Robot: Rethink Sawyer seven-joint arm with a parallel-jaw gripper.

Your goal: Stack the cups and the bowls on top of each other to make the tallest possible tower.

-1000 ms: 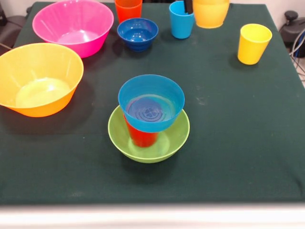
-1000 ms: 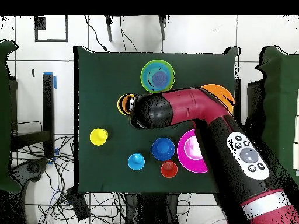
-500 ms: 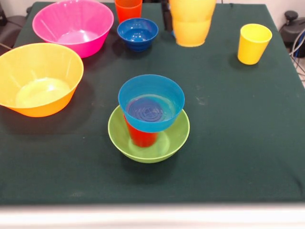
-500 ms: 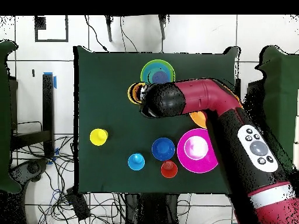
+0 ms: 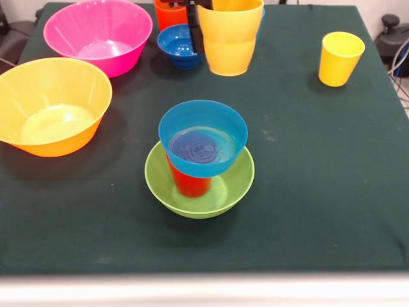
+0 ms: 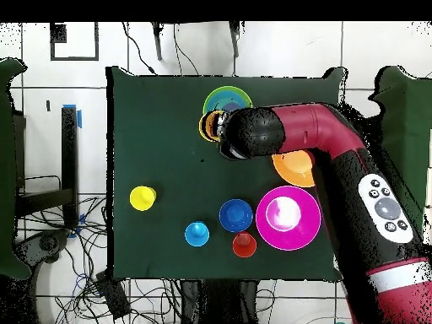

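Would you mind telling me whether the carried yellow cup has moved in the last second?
Yes. In the front view the yellow cup has shifted left and nearer, from beside the light blue cup towards the dark blue bowl.

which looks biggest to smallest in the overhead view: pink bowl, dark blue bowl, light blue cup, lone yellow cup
1. pink bowl
2. dark blue bowl
3. light blue cup and lone yellow cup: these two look alike in width from above, so no ranking between them.

small bowl (image 5: 203,137) on cup (image 5: 189,182), cup inside medium bowl (image 5: 199,185)
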